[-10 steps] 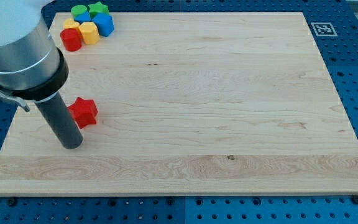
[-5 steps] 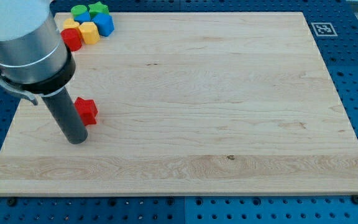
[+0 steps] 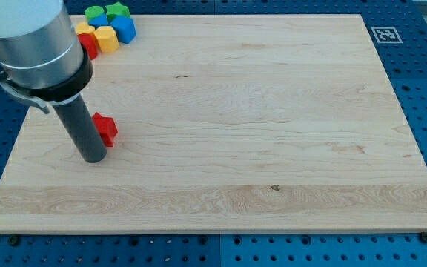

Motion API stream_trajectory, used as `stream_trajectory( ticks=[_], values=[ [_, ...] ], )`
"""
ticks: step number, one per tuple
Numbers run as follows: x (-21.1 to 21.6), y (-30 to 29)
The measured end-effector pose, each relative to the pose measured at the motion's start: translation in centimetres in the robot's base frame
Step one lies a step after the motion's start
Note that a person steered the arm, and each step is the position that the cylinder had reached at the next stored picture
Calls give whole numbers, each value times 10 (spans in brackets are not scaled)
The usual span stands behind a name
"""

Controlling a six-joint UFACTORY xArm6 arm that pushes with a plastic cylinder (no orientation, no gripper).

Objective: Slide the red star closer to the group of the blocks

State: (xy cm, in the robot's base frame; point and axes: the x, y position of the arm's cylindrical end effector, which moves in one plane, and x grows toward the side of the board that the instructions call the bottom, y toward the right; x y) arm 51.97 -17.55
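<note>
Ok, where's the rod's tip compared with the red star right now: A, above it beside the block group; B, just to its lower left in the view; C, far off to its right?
B: my tip sits just below and left of the red star, whose left part the rod hides.

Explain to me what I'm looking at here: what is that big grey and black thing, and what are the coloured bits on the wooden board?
The grey and black thing is the end of a robot arm. It has no hand, just a dark rod. Its lower end, my tip, rests on the wooden board and pushes blocks; nothing is held. There is one picture, from one camera looking down at the board. My tip sits just below and left of the red star, which the rod partly hides. At the view's top left lies a group: a green block, a green star, a blue block, yellow blocks and a red block.
</note>
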Motion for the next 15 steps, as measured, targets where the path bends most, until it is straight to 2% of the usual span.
stream_trajectory(
  ticks=[15],
  values=[
    [-105,-10]
  ],
)
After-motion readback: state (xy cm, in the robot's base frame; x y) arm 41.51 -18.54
